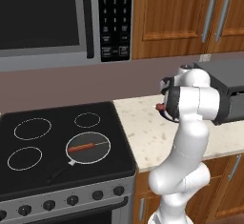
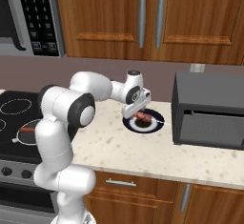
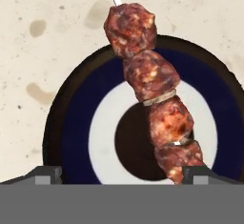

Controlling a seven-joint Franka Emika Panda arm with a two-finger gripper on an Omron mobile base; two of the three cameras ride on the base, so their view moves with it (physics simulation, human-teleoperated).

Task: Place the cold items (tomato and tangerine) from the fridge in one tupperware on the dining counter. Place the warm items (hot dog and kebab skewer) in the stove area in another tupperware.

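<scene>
Hand view: my tool [image 3: 122, 174] open over brown meat-chunk kebab skewer [image 3: 150, 108] on dark blue-white round plate [image 3: 76, 123]; I'd centre, descend, close gently.

Arm [image 2: 62, 123] outstretched, fingers [image 3: 45, 174] wide apart.

two rear base views; hand view close over plate [image 3: 76, 123]

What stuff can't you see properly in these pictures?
- Kebab skewer: its lower end runs off the bottom of the hand view; in the right base view the hand covers part of it.
- Plate: partly hidden by the hand there; cut by the hand view's bottom edge.
- Hot dog: too small in the left base view for detail.
- Microwave: cut off by the top and left edges.
</scene>
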